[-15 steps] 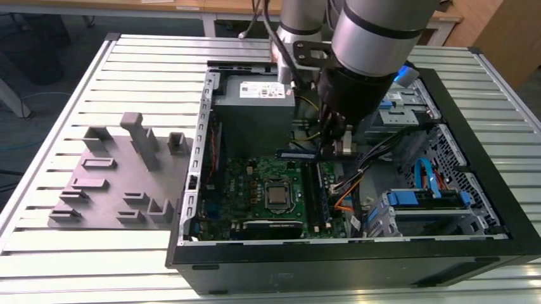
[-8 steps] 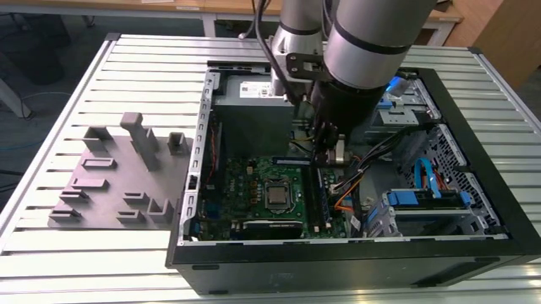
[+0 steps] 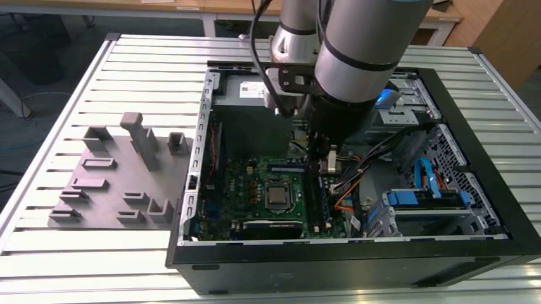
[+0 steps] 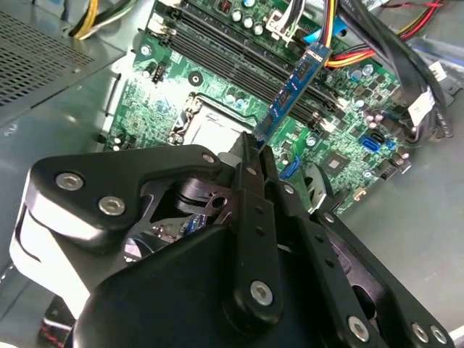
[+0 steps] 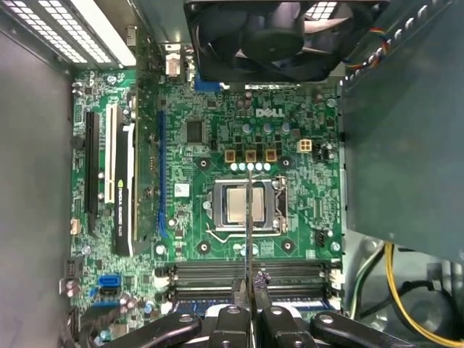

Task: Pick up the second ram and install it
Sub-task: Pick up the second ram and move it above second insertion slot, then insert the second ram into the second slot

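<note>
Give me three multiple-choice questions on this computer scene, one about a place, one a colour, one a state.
1. Where is the tool? A over the motherboard inside the case; B beside the case; C behind the case.
2. The second ram is: A red; B white; C blue.
3. The tool is: A open; B shut on the second ram; C shut on nothing.
Answers: A, the exterior view shows it within the case walls; C, its board looks blue; B, its jaws pinch the stick.

The gripper (image 5: 249, 299) clamps the second ram (image 5: 247, 217), seen edge-on, over the motherboard (image 5: 217, 141)
</note>
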`<state>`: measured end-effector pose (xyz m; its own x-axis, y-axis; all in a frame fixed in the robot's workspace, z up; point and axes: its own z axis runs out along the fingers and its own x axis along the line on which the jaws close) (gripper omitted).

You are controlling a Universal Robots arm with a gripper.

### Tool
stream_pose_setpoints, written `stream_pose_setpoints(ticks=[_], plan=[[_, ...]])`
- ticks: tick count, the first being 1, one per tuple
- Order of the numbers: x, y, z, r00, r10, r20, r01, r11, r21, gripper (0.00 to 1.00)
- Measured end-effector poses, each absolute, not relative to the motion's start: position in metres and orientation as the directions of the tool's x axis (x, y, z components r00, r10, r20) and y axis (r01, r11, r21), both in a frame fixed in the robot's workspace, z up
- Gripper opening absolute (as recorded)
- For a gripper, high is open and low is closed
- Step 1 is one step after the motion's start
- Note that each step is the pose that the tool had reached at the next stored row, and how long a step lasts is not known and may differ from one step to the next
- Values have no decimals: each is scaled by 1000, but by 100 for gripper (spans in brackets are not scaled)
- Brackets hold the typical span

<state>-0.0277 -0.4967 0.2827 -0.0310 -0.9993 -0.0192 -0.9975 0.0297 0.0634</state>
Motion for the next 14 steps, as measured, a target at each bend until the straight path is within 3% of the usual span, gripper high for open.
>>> stream_pose_setpoints(ticks=[14], plan=[[-29, -499, 275, -31, -999, -19, -998, 29, 63, 11]])
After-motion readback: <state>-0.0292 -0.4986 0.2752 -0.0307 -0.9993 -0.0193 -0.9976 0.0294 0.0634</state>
